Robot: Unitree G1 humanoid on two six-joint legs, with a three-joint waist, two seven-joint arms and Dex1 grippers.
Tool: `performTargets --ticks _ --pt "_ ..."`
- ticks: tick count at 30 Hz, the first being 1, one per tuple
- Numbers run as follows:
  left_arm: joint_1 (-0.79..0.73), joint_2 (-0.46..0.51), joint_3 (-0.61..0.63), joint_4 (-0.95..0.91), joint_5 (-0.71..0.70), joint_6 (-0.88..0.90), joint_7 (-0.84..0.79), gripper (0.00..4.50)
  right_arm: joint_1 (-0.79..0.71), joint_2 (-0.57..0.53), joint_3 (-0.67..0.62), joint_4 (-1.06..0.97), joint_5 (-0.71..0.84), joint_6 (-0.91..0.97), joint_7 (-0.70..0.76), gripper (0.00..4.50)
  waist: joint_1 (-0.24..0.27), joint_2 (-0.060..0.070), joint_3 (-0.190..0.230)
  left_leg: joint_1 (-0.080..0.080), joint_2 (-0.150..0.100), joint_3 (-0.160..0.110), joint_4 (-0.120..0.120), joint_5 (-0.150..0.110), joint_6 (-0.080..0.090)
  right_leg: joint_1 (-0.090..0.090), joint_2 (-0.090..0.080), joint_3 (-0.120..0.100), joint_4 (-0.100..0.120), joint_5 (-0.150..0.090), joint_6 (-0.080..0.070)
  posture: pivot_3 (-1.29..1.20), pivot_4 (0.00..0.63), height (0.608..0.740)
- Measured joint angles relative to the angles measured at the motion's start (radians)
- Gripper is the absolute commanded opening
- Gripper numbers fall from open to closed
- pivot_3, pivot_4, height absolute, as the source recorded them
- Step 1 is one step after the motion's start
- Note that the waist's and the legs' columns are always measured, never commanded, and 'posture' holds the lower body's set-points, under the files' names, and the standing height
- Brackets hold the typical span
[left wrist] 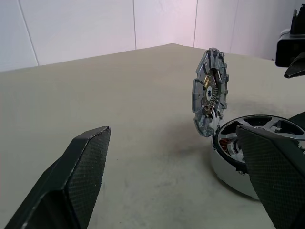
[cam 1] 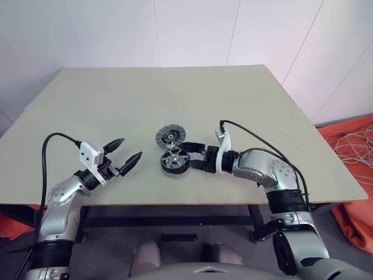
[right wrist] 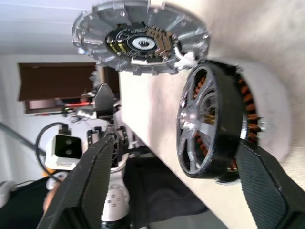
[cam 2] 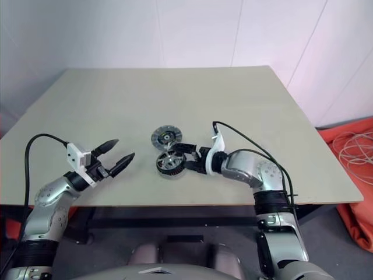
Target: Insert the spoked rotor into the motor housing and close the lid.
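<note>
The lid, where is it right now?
In the left eye view the lid leans tilted near the table's middle, just behind the motor housing and ahead-left of the right tool.

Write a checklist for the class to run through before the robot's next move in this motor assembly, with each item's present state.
1. Spoked rotor in the motor housing: not ok, its spokes stand proud of the housing's rim, over the copper windings.
2. Rotor fully flush: not ok.
3. Lid closed on the housing: not ok, it stands tilted on its edge on the table, against the housing's side.
4. Right gripper open: ok, its fingers stand on either side of the housing, gripping nothing.
5. Left gripper open and free: ok, it is apart from all the parts.
</note>
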Motion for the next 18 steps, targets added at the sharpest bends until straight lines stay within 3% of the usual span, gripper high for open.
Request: performTargets --ticks 7,11,15,18 --pt "-0.012 -0.001 -0.002 0.001 0.0 0.0 -0.002 4.5 -0.012 -0.041 -0.001 -0.095 0.011 0.025 -0.016 4.44 0.0 -0.001 0.0 -0.001 0.0 0.0 0.0 0.0 0.0 0.0 0.0 0.0 0.0 0.0 0.0 0.0 0.0 0.74" --pt "-0.012 -0.004 -0.003 0.003 0.0 0.0 -0.003 4.5 -0.014 -0.146 0.023 -0.128 0.009 0.052 -0.003 4.44 0.003 -0.001 0.0 -0.001 0.0 0.0 0.0 0.0 0.0 0.0 0.0 0.0 0.0 0.0 0.0 0.0 0.0 0.74" --pt "-0.012 -0.007 -0.004 0.008 0.0 0.0 -0.003 4.5 -0.021 -0.301 0.075 -0.223 -0.274 0.078 0.207 4.44 0.004 -0.001 -0.001 -0.004 -0.001 0.0 0.0 0.0 0.0 0.0 0.0 0.0 0.0 0.0 0.002 0.0 0.0 0.74" --pt "-0.013 -0.01 -0.005 0.009 0.001 0.0 -0.003 4.5 -0.023 -0.417 0.202 -0.312 -0.607 -0.017 0.457 4.44 0.003 -0.002 0.0 -0.005 -0.001 0.0 0.002 0.0 0.0 0.0 0.0 0.0 -0.001 -0.001 0.004 0.0 0.0 0.74"
